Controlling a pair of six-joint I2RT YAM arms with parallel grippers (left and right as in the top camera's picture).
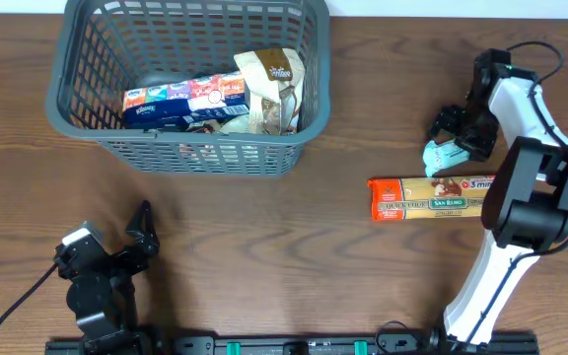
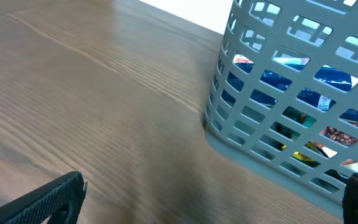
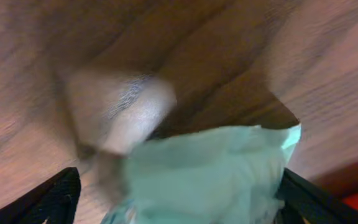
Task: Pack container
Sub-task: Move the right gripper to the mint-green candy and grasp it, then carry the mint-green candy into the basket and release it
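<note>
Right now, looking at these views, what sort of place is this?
Probably a robot lab bench set up for grocery packing: a wooden table, a grey basket holding groceries, and the left arm and right arm mounted at the table's edge.

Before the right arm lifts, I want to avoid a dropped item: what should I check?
1. Teal packet between the fingers of the right gripper: ok.
2. Grip closed firmly on it: cannot tell, the wrist view is blurred.
3. Free floor in the grey basket beside the blue pack and brown bag: ok.
4. Left gripper open and away from the basket: ok.
5. San Remo pasta box clear of the packet: cannot tell.
</note>
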